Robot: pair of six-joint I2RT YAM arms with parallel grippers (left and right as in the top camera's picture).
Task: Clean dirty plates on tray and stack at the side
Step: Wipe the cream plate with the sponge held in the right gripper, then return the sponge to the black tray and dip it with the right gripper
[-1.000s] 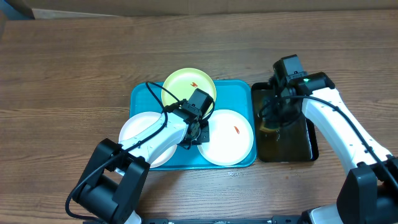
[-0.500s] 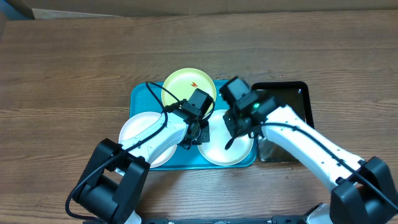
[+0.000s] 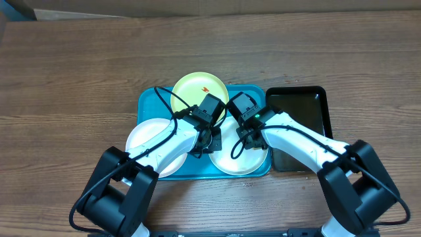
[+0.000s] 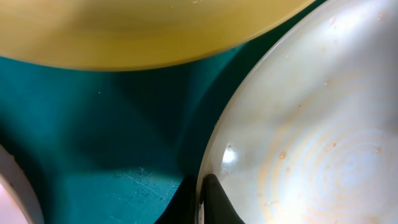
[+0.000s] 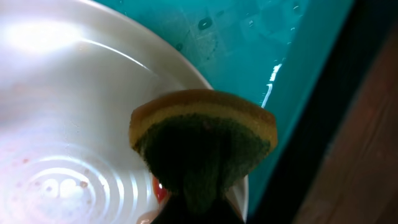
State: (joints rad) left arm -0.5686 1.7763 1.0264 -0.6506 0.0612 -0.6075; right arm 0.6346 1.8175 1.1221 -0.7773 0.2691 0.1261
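Left gripper (image 4: pixel 200 202) clamped on rim of right white plate (image 3: pixel 253 158), located near-right on tray (image 3: pixel 150 105). Right gripper (image 5: pixel 196 208) clamped on sponge (image 5: pixel 205 146), which is pressed onto that plate. Yellow-green plate (image 3: pixel 197 89) seated far-centre; second white plate (image 3: pixel 141 138) overhanging left edge.

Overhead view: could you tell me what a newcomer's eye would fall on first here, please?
Both arms meet over the white plate on the right side of the turquoise tray. The right gripper holds a yellow-and-green sponge over that plate while the left gripper pinches its rim. A yellow-green plate with an orange smear sits at the tray's back.
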